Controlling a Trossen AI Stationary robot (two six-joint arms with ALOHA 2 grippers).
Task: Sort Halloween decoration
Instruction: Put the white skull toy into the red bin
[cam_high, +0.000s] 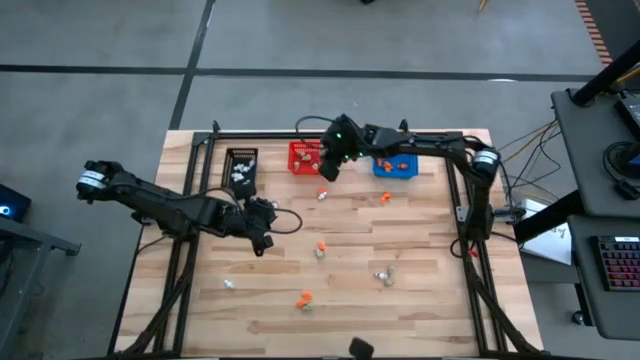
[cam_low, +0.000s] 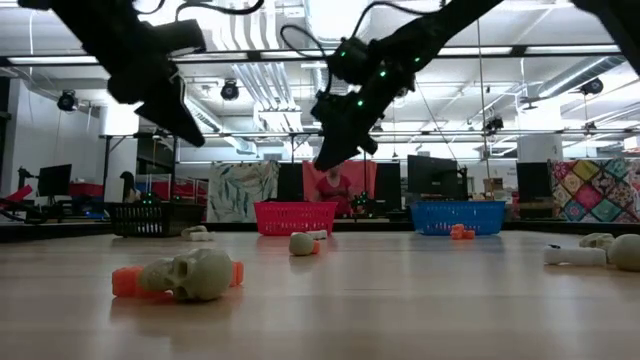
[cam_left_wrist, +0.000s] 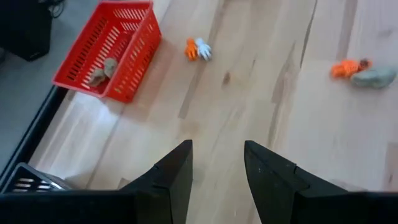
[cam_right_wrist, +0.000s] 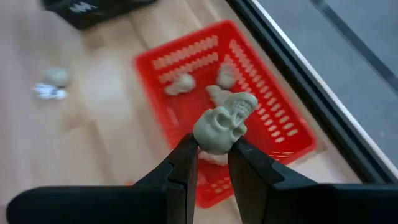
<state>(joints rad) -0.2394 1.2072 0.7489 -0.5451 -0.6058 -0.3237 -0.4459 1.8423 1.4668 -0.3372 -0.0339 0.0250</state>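
Wooden slatted desk (cam_high: 420, 300) lies below the right pincer (cam_right_wrist: 212, 149), clamped on a beige-grey plastic skull (cam_right_wrist: 222, 126) above the red mesh basket (cam_right_wrist: 280, 118); released off-centre, it could bounce out.

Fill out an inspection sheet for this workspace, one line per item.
Surface: wooden table, decorations scattered across it.
Job's things: beige skull held over red basket; orange trinket lies near the front edge.
Other sorting bins: black basket and blue basket along the back edge.
Grippers: right gripper shut on the skull; left gripper open, empty, above bare wood.
Cables: wires right of the table.
Surroundings: monitors and a colourful quilt in the room behind.
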